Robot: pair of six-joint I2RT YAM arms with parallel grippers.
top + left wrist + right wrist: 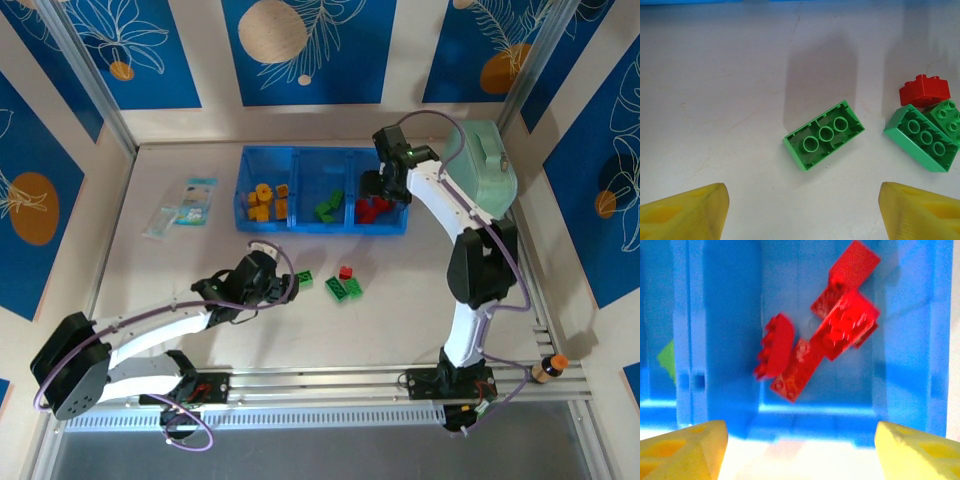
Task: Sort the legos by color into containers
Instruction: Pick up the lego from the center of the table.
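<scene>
Sorting mostly done: containers (320,227), upper centre, hold yellow, green, red legos (263,200). Green bricks (824,135) and one red brick (924,90) remain loose on surface (400,300). Left fingers (685,210), right fingers (682,450): wide apart, empty.

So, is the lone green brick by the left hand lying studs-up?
No, the green brick shows its hollow underside with three round tubes facing up.
</scene>
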